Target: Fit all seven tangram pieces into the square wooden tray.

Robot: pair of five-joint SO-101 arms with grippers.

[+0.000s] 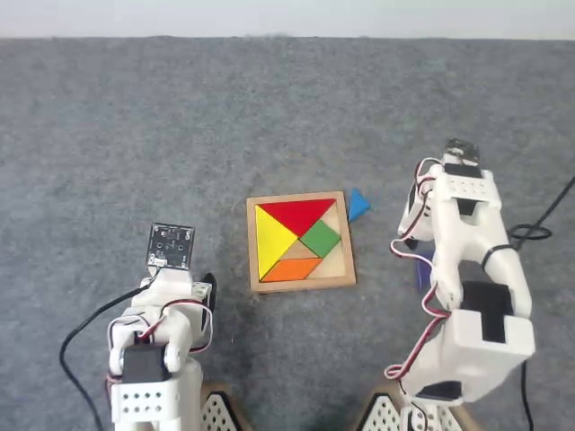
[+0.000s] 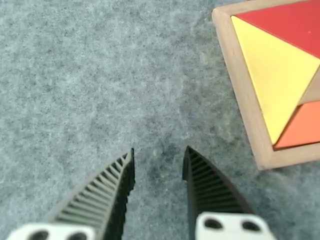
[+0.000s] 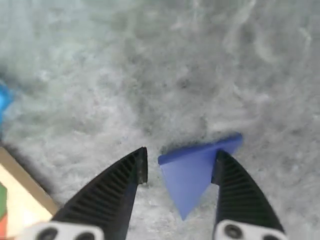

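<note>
Lying on grey carpet [image 1: 135, 135], the square wooden tray [image 1: 301, 285] holds four coloured pieces [image 1: 272, 238]. The right gripper [image 3: 182, 157], fingers apart, straddles a dark blue triangle [image 3: 192, 172] right of the tray. The left gripper [image 2: 159, 154], narrowly parted, hangs near-left.

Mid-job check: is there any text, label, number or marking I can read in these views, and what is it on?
No readable text anywhere.
The wooden tray and the pieces in it: plain, no print.
The blue triangle and the light blue piece outside it: plain.
The dark board on the left arm: tiny marks, too small to read.
</note>
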